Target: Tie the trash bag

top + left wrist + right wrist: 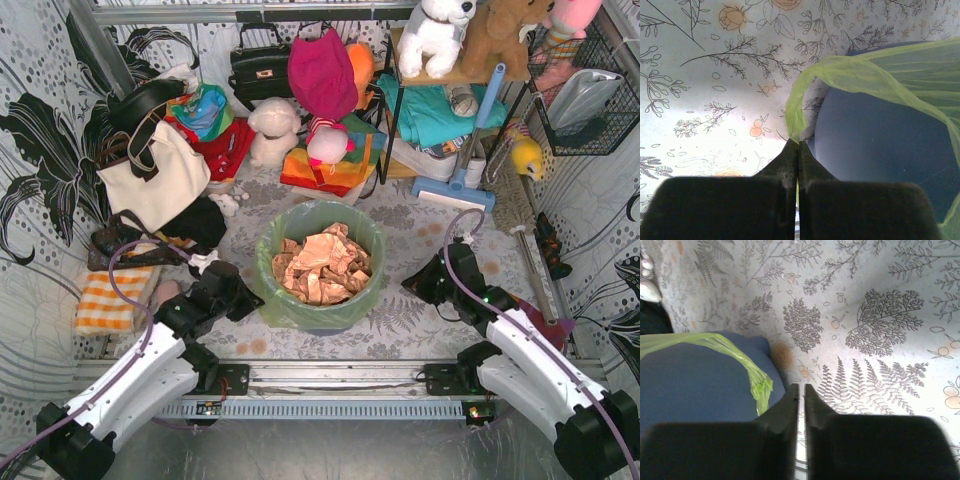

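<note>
left fingers [786,167]: pressed shut; tips seem to pinch a flap of the trash bag [850,75] pulled off the bin [875,145] rim
right fingers [789,407]: shut, empty; twisted bag corner hangs just beside them, against the bin
trash bag: lining the bin, mid-table [420,240]; mouth open over crumpled paper [322,262]
progress: early; no knot, corners not yet brought together
</note>
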### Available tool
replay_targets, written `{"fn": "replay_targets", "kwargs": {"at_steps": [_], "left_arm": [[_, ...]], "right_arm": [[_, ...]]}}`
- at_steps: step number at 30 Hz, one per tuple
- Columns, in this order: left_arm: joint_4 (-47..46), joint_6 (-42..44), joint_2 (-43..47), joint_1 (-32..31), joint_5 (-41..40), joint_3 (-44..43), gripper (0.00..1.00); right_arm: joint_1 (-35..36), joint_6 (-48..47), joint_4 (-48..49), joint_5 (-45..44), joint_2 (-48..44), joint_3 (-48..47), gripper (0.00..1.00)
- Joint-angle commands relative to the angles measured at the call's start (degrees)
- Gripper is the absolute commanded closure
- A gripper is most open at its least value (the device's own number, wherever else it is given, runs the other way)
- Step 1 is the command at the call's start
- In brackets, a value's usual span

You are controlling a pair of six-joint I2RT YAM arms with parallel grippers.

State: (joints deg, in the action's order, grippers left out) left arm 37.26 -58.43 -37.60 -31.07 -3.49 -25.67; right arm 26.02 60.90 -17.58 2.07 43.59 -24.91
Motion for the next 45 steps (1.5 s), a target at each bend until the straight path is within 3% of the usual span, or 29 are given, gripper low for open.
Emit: {"fn": "replay_targets", "kwargs": {"at_steps": [1,3,5,8,15,22,28,34,38,42,45], "left_arm": [[-1.0,-0.2,0.1,0.0,-1.1,-1.8,1.00],[-1.2,-0.1,0.3,0.1,-1.0,-1.7,1.00],[-1.3,-0.1,0.5,0.0,-0.9,-1.5,1.00],[-1.5,-0.1,0.3,0.1,-0.7,-1.5,1.00],[-1.8,0.0,0.3,0.1,-0.4,-1.4,1.00],[-1.5,0.0,0.4,0.0,-0.4,-1.5,1.00],[-1.9,0.2,-0.3,0.1,0.0,-1.5,1.00],[-2.2,0.3,-0.3,0.1,0.1,-1.1,1.00],[-2.1,0.1,-0.4,0.1,0.1,-1.1,1.00],[0.2,-0.8,1.5,0.1,-1.5,-2.2,1.00],[3.6,-2.1,4.8,0.0,-4.0,-3.7,1.00]], "right_arm": [[0.2,-6.3,-0.4,1.4,1.2,-1.0,0.82],[0.1,-6.1,4.0,5.8,2.5,0.0,0.62],[0.1,-5.4,8.7,11.2,4.8,1.2,0.55],[0.1,-2.7,18.0,17.7,8.4,4.3,0.53],[1.4,-1.7,28.5,23.4,17.3,4.9,0.54],[2.7,-1.1,25.7,17.8,15.7,4.7,0.56],[3.3,-1.8,29.2,22.1,20.1,3.3,0.52],[4.4,-2.6,28.6,21.3,25.5,2.2,0.62],[4.4,-3.5,26.2,18.2,27.0,1.9,0.74],[4.4,-3.7,22.9,13.8,23.1,2.2,0.96],[4.4,-3.6,19.3,10.9,17.1,1.6,1.00]]}}
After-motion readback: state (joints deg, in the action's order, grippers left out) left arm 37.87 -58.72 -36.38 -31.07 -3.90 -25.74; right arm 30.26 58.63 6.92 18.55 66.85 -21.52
